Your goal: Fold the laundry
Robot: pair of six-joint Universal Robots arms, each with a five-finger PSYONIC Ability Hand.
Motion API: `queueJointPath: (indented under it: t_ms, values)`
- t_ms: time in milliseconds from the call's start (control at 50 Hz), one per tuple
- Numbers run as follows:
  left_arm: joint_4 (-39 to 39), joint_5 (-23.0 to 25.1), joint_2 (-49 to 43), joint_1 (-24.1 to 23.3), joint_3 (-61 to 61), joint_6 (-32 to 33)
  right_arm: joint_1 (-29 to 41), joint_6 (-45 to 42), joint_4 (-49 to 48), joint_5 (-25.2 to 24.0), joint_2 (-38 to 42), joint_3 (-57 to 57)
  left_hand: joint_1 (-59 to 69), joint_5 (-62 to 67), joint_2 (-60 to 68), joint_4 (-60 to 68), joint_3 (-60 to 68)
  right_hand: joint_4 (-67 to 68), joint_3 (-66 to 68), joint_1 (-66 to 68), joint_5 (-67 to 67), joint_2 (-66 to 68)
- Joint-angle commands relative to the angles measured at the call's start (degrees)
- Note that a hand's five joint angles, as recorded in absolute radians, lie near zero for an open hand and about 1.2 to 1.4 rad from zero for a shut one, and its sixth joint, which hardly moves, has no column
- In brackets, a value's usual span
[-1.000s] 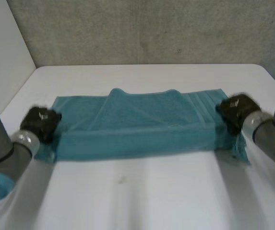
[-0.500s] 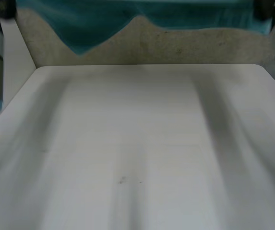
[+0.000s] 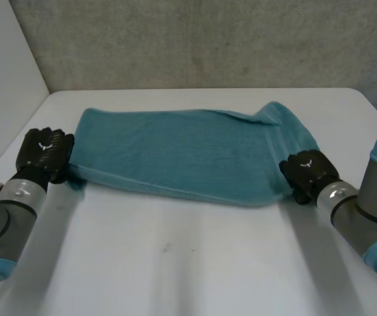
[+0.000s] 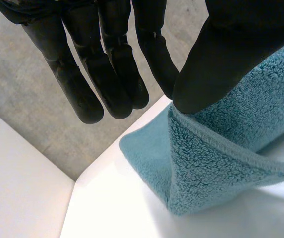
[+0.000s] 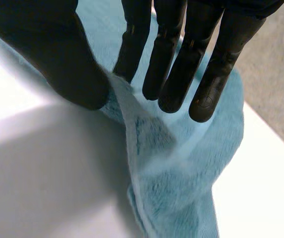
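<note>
I am seeing the teal towel (image 3: 188, 155) lying folded across the white table (image 3: 195, 263). The left hand (image 3: 42, 153) is pinching the towel's left end between thumb and nearest finger. The right hand (image 3: 308, 172) is pinching its right end likewise. Each thumb is hiding the exact contact.

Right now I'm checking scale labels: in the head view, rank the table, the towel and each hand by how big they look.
1. table
2. towel
3. left hand and right hand: they look about alike, so I won't rank them.
</note>
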Motion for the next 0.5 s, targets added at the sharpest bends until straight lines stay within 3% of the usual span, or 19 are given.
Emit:
queueJointPath:
  t_ms: [20,120,200,320,500]
  values:
    - [-0.16,-0.19,2.43,1.85,-1.73,-0.03,-4.60,3.53,-0.22,0.39,-2.76,3.11,15.33,14.82,11.24,11.48,11.57,-30.11,-29.99,-21.84,-31.05,-30.20]
    - [-0.16,-0.27,3.31,2.64,-2.09,-0.47,-8.21,13.48,-0.75,-0.14,-7.00,5.84,15.33,14.82,11.24,11.48,11.57,-34.20,-34.08,-25.93,-35.14,-34.28]
    - [-0.16,-0.27,3.31,2.91,-2.18,-0.56,-12.42,20.76,-0.67,-4.17,-8.49,7.68,15.33,14.82,11.24,11.48,11.57,-33.52,-33.41,-25.26,-34.47,-33.61]
    - [-0.16,-0.19,3.31,3.17,-2.44,-0.64,-16.20,20.78,0.04,-9.36,-8.31,9.18,15.33,14.82,11.24,11.48,11.57,-31.51,-31.39,-23.24,-32.45,-31.60]
    - [-0.16,-0.27,3.31,3.26,-2.53,-0.73,-18.05,19.02,2.59,-12.18,-7.61,8.92,15.33,14.82,11.24,11.48,11.57,-28.81,-28.70,-20.55,-29.76,-28.90]
